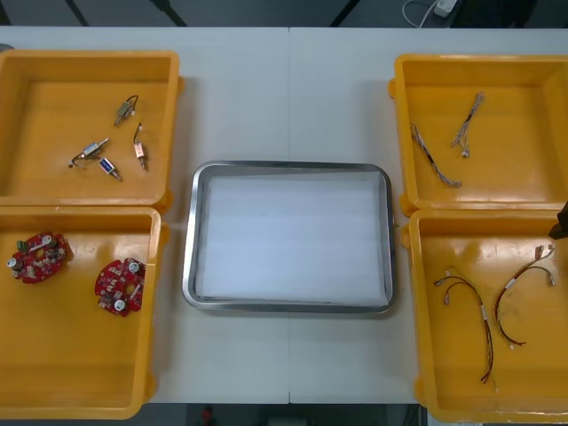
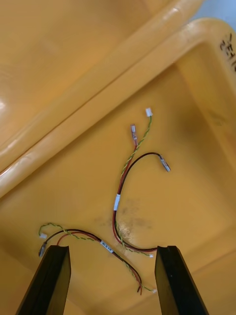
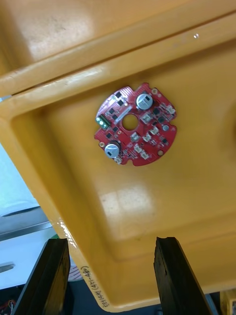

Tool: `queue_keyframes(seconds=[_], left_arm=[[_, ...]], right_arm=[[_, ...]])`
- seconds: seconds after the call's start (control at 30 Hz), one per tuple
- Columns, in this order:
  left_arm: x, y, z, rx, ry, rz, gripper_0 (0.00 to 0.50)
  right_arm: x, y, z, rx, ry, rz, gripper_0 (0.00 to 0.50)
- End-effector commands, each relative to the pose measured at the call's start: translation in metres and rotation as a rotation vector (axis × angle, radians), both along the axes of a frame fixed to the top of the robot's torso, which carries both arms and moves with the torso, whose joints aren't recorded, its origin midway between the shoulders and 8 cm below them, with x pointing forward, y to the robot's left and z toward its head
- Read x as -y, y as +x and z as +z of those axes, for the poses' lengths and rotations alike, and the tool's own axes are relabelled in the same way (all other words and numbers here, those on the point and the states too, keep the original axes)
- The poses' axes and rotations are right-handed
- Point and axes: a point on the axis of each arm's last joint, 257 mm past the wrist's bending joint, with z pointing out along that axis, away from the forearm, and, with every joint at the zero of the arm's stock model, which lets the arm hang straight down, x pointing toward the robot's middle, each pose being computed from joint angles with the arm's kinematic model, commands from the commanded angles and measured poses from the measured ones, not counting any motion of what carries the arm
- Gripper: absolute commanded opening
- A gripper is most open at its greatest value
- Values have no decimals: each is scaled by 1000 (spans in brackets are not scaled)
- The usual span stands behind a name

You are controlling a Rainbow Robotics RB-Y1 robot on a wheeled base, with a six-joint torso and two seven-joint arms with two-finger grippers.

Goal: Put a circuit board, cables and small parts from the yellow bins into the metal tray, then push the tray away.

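Observation:
The metal tray (image 1: 190, 240), white inside, lies mid-table with nothing in it. Two round red circuit boards (image 1: 120, 286) (image 1: 38, 257) lie in the near left yellow bin (image 1: 71, 355). My left gripper (image 3: 110, 273) hangs open above that bin, one board (image 3: 135, 125) beyond its fingertips. Two red and yellow cables (image 1: 484, 324) (image 1: 519, 293) lie in the near right bin (image 1: 461, 373). My right gripper (image 2: 112, 275) is open just over them, one cable (image 2: 120, 197) running out from between its fingers (image 2: 174, 280). Nothing is held.
The far left bin (image 1: 53, 98) holds several small metal parts (image 1: 124, 110). In the far right bin (image 1: 524, 98) lie two twisted blue and white cables (image 1: 433, 158). A dark piece of the right arm (image 1: 561, 222) shows at the table's right edge.

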Motion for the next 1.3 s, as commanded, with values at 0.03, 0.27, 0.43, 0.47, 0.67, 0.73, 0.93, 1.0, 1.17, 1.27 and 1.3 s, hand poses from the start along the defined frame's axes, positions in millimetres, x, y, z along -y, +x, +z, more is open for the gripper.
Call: queue_keyframes(seconds=[0.03, 0.27, 0.43, 0.47, 0.67, 0.73, 0.93, 1.0, 1.17, 1.27, 1.3], left_arm=[[-17, 14, 16, 45, 65, 55, 500], [-15, 23, 2, 38, 26, 61, 500], [-13, 33, -12, 45, 7, 61, 500], [-11, 36, -14, 46, 4, 57, 500], [-5, 45, -20, 41, 22, 34, 500], [-4, 45, -24, 36, 28, 29, 500], [0, 52, -34, 49, 52, 5, 500], [0, 54, -36, 54, 61, -1, 500], [-4, 55, -39, 51, 66, 1, 500], [-5, 57, -42, 56, 67, -6, 500], [-6, 58, -44, 57, 67, -7, 500]], right_arm=[[14, -11, -17, -6, 41, -164, 500], [13, -12, -41, -24, 148, -305, 500], [14, -11, -53, -29, 163, -329, 500], [13, -11, -56, -29, 163, -329, 500], [-5, -5, -69, -19, 214, -318, 500], [-10, -4, -73, -19, 227, -313, 500], [-23, -5, -98, -44, 228, -290, 500], [-25, -5, -106, -50, 224, -284, 500], [-31, -2, -120, -49, 226, -274, 500], [-35, -3, -126, -54, 226, -269, 500], [-37, -3, -129, -57, 228, -267, 500]])
